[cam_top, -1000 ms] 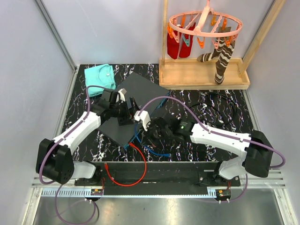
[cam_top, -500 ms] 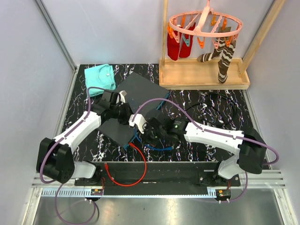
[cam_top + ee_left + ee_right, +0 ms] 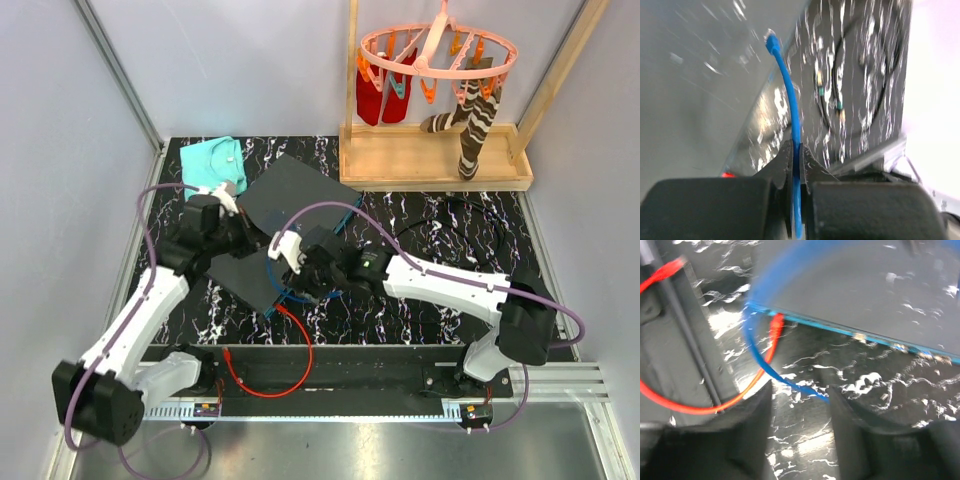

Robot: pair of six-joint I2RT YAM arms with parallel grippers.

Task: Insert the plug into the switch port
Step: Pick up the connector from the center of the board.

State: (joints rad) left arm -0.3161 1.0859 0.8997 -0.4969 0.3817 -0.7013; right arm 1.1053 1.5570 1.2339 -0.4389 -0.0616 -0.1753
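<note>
Red cable (image 3: pixel 300 355) loops at the near tabletop edge. Right fingers (image 3: pixel 740 430) stand apart, nothing between them, above the blue cable (image 3: pixel 790 383). Left fingers (image 3: pixel 812 175) are clamped on that cable, its plug (image 3: pixel 771 44) poking out ahead. The switch (image 3: pixel 295 190) lies slanted mid-tabletop under both arms. Teal cloth (image 3: pixel 215 160) sits behind.

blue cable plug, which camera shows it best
Left wrist view: the blue cable runs up from the shut left gripper to its plug, in full sight and sharp. Top external shows only bits of cable under the arms; right wrist shows a blurred loop, no plug.
</note>
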